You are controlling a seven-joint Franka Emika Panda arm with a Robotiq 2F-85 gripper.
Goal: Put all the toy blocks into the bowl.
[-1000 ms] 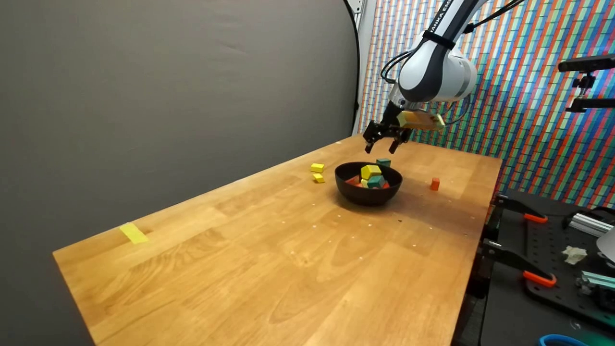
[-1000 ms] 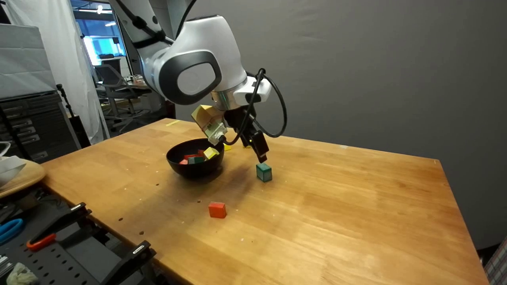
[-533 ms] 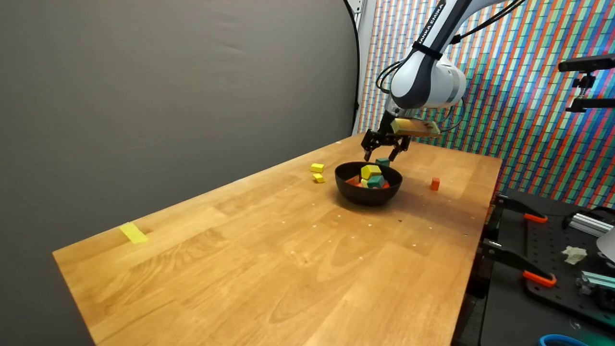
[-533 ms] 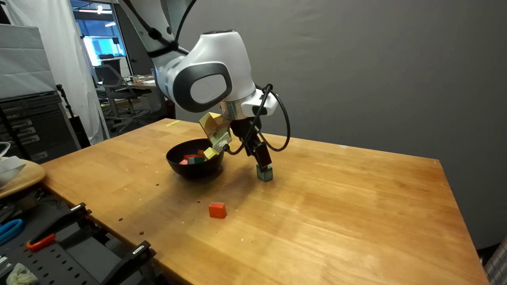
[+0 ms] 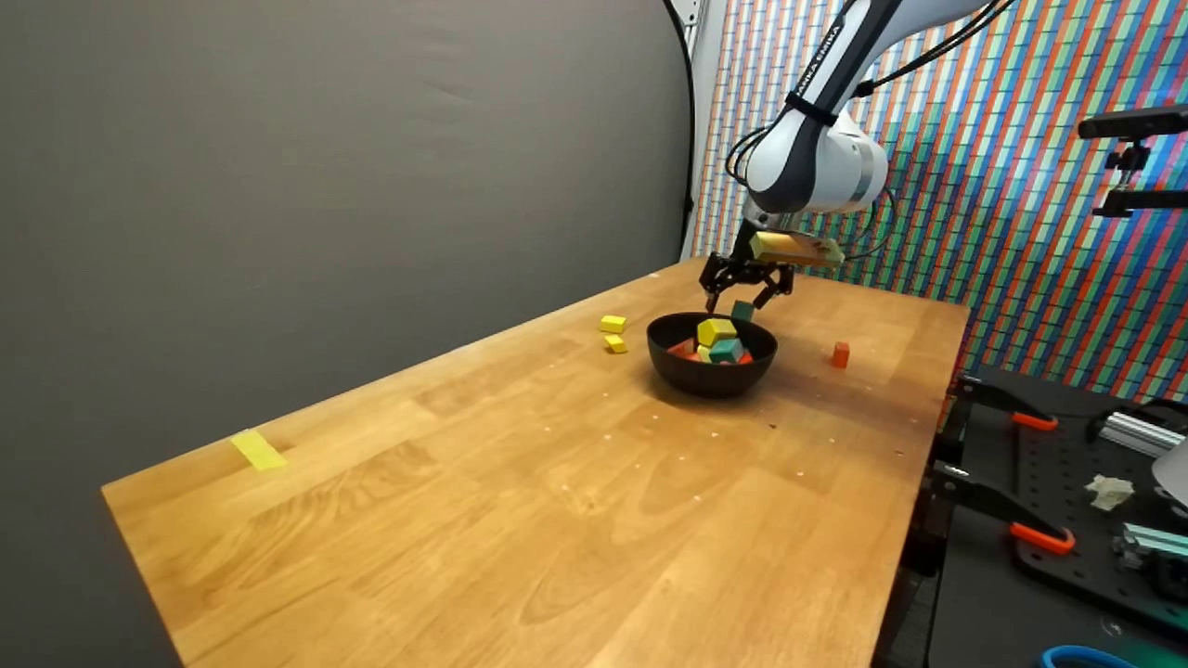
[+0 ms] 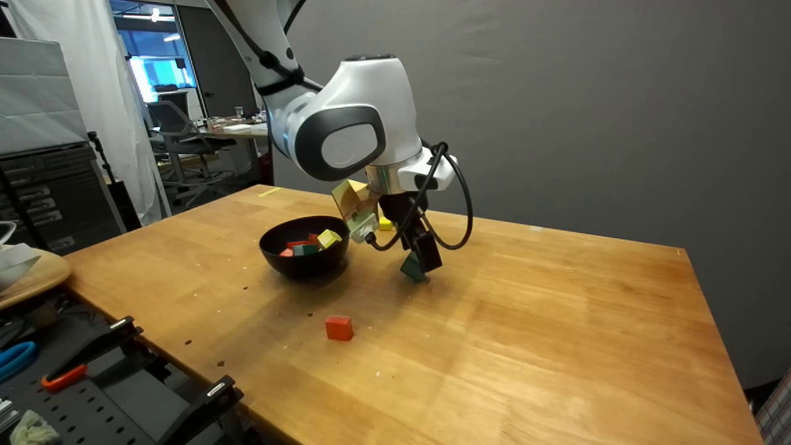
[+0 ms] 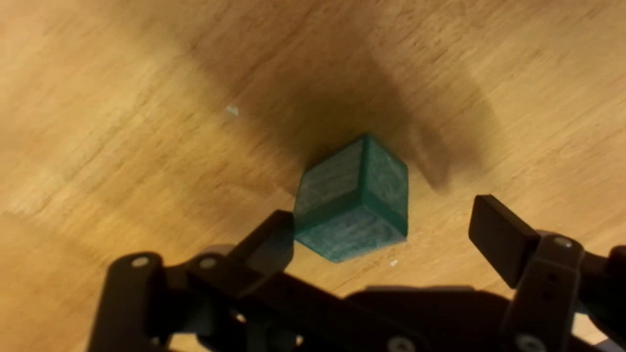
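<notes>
In the wrist view, my gripper (image 7: 384, 215) stands open over a green toy block (image 7: 352, 205). The block lies between the jaws, close against the left finger (image 7: 274, 239) and well apart from the right one; whether it touches the left cannot be told. In an exterior view the green block (image 6: 413, 267) looks tilted, partly behind the gripper. The black bowl (image 5: 710, 378) holds several blocks, with a yellow one (image 5: 716, 332) and a green one (image 5: 727, 351) on top. On the table lie a red block (image 6: 339, 328) and two yellow blocks (image 5: 613, 324), beyond the bowl.
A flat yellow strip (image 5: 259, 450) is stuck near the table's far corner. Clamps (image 6: 207, 408) grip a black side bench along one table edge. A grey wall panel (image 5: 371, 186) rises behind the table. The bowl stands close to the gripper.
The arm has come down to the green block, its jaws staying open. The green block, flat on the table before, is now tilted. Bowl and other blocks have not moved.
</notes>
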